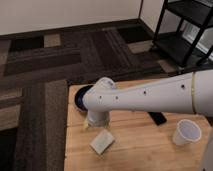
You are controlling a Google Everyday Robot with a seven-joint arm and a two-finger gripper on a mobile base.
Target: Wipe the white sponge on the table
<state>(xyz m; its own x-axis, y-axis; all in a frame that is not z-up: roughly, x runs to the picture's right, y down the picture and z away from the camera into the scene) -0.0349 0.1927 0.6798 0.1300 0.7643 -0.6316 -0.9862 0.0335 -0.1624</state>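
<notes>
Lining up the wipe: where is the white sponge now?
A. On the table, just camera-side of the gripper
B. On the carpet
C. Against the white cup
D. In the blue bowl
A: the white sponge lies flat on the table, just camera-side of the gripper, apart from the blue bowl and the white cup.

Observed: the surface [145, 150] is light tan wood in narrow plank strips, matt. The white sponge [102, 142] is off-white, matt, faintly rough. The arm [150, 97] has a smooth white plastic shell with slight gloss. The gripper [95, 120], low over the surface just beside the white sponge, has the same pale casing. The cup [187, 133] is smooth and white. The bowl [80, 97] is dark blue and glossy. The carpet [45, 65] is matt.
</notes>
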